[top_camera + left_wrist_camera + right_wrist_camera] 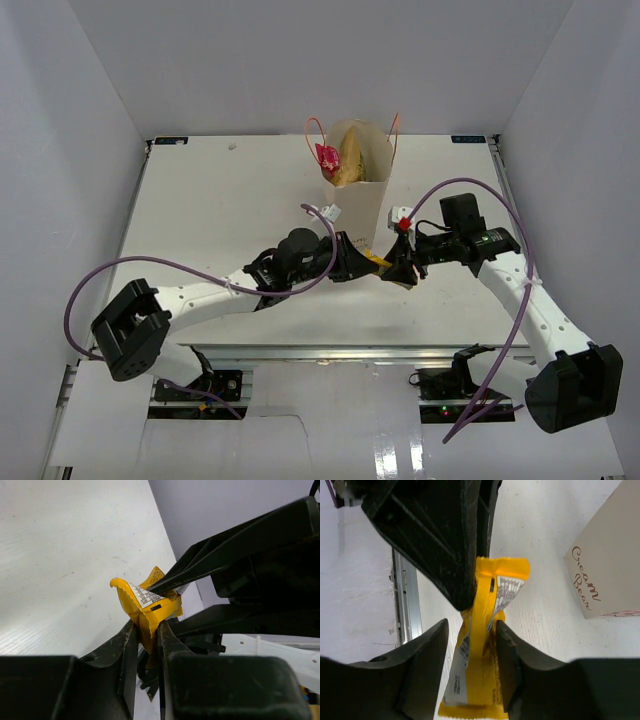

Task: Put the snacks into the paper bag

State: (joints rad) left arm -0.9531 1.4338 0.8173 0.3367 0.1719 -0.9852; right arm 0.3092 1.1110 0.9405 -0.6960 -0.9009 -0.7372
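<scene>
The cream paper bag (366,195) stands upright at the middle back, with the tan-gold chip bag (352,160) and a red packet (326,155) showing in its open top. In front of it, my left gripper (358,262) is shut on one end of a yellow packet (147,602) held above the table. My right gripper (471,630) is open, its fingers (427,645) standing on either side of the same yellow packet (482,645). The bag's printed front (607,575) is just behind the grippers. Green and purple packets are not in view.
White enclosure walls (80,120) close in the left, right and back of the white table (220,210). A metal rail (404,600) runs along the table's near edge. Purple cables (110,270) loop over both arms.
</scene>
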